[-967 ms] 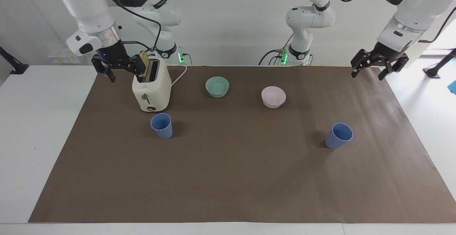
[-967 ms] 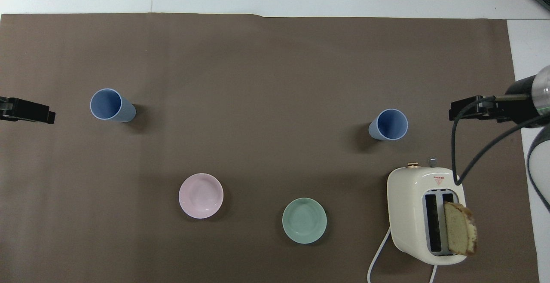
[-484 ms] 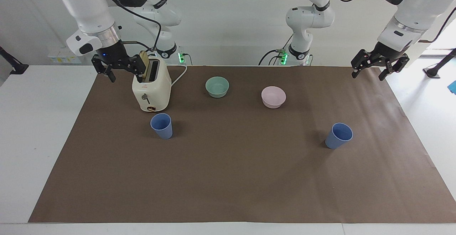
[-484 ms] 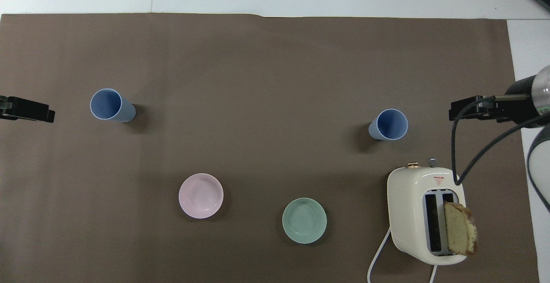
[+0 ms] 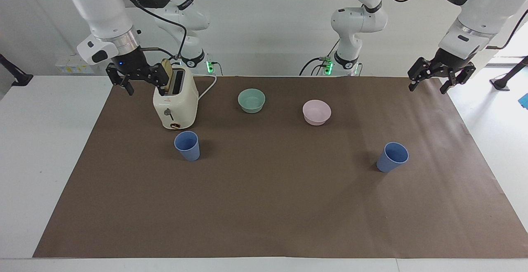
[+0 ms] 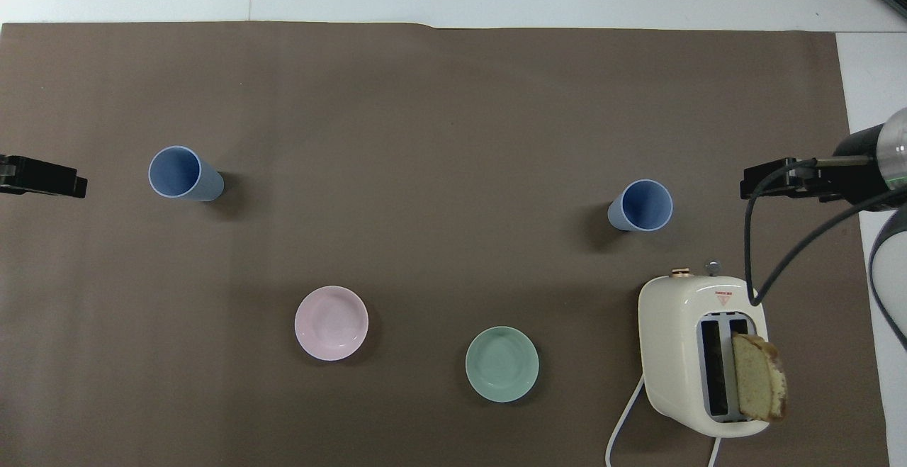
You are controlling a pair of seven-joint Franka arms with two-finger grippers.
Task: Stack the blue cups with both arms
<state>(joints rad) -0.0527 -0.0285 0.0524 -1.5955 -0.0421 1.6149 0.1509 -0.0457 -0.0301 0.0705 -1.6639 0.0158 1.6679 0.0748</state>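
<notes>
Nearest the robots, the right gripper (image 5: 137, 80) hung in the air over the table's edge at the right arm's end, just beside the toaster (image 5: 175, 102); its fingers were spread wide with nothing between them. A slice of bread (image 6: 758, 377) stood in the toaster's slot. The left gripper (image 5: 439, 76) hung over the brown mat's (image 5: 264, 206) corner at the left arm's end, likewise splayed and empty, though at that range its fingertips were hard to make out. A teal bowl (image 5: 251, 100) and a pink bowl (image 5: 316, 112) sat between the arms. Farther out, one blue cup (image 5: 187, 145) stood upright in front of the toaster, near but apart from it. The other blue cup (image 5: 392, 157) stood upright toward the left arm's end, well apart from the first.
</notes>
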